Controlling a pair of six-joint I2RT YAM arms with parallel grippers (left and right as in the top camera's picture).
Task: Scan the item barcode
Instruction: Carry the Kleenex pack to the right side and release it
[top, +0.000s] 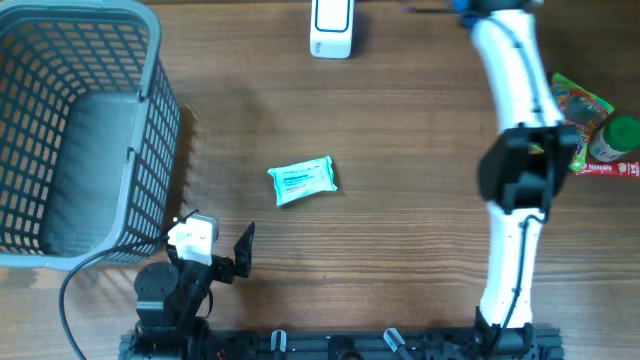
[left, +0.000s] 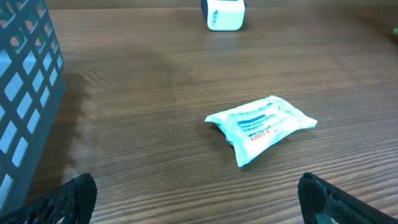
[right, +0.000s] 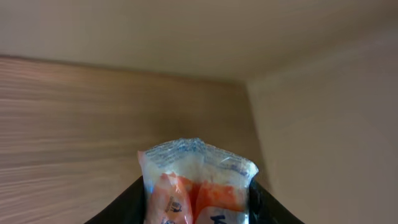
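Note:
An orange and white plastic packet stands upright between the black fingers of my right gripper, which is shut on its two sides. That arm reaches toward the table's far edge, and its gripper lies past the top of the overhead view. A white scanner box stands at the far edge, left of the right arm. A teal packet lies flat mid-table. My left gripper rests open near the front edge, nothing between its fingers, with the teal packet ahead of it.
A grey mesh basket fills the left side. At the right edge lie a colourful snack bag and a green-lidded can. The right arm's white links stretch from front to back on the right.

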